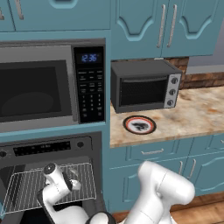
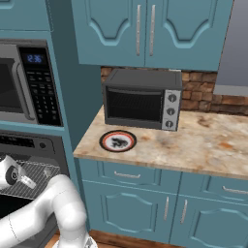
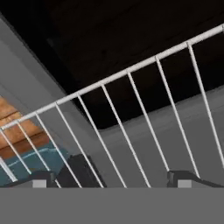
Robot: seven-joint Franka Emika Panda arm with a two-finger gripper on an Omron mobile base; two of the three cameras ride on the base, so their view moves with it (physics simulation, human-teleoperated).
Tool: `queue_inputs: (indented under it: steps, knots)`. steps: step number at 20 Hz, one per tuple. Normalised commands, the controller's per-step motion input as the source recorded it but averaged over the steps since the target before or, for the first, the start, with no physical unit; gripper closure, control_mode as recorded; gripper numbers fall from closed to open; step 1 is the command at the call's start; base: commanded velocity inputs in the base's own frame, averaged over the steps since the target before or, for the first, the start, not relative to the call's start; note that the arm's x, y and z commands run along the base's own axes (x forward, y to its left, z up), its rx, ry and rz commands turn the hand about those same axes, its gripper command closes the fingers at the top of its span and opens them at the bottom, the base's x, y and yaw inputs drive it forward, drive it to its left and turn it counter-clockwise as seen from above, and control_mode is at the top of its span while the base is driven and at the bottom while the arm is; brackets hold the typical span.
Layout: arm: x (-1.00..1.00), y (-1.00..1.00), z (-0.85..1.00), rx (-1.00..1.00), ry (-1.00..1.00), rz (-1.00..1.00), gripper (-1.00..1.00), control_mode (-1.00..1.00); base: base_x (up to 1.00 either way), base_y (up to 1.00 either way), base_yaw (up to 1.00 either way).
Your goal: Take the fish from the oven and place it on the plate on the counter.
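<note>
You get flat, even rendered light with no glare and only faint shadows on the table (image 1: 197, 113). The oven (image 1: 26, 162) cavity reads near black, and edges look soft and slightly pixelated.

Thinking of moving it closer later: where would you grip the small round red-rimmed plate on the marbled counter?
Probably its front rim: the small round red-rimmed plate lies flat near the edge of the marbled stone counter, black toaster oven close behind, so come from above the front.

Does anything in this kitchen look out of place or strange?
One thing: the wire rack in the open grey steel oven shows no fish under the open gripper. The red-rimmed round plate sits flat on the marbled counter.
</note>
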Motion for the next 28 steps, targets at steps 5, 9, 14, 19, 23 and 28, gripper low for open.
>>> queue_inputs:
  steps: [5, 9, 14, 19, 23, 28]
  knots:
    - [0.63, -0.28, 0.03, -0.01, 0.08, 0.28, -1.00, -1.00, 0.00, 0.00, 0.00]
    - [0.92, -0.22, -0.04, 0.01, 0.03, 0.10, -1.00, -1.00, 0.00, 0.00, 0.00]
    - [0.45, -0.01, -0.17, 0.03, 0.00, 0.14, -1.00, -1.00, 0.00, 0.00, 0.00]
    - [0.01, 0.04, -0.31, 0.00, 0.00, 0.24, -1.00, -1.00, 0.00, 0.00, 0.00]
    - [0.03, 0.02, -0.30, 0.00, -0.02, 0.18, -1.00, -1.00, 0.00, 0.00, 0.00]
    - [0.29, 0.00, -0.27, 0.00, -0.14, 0.08, -1.00, -1.00, 0.00, 0.00, 0.00]
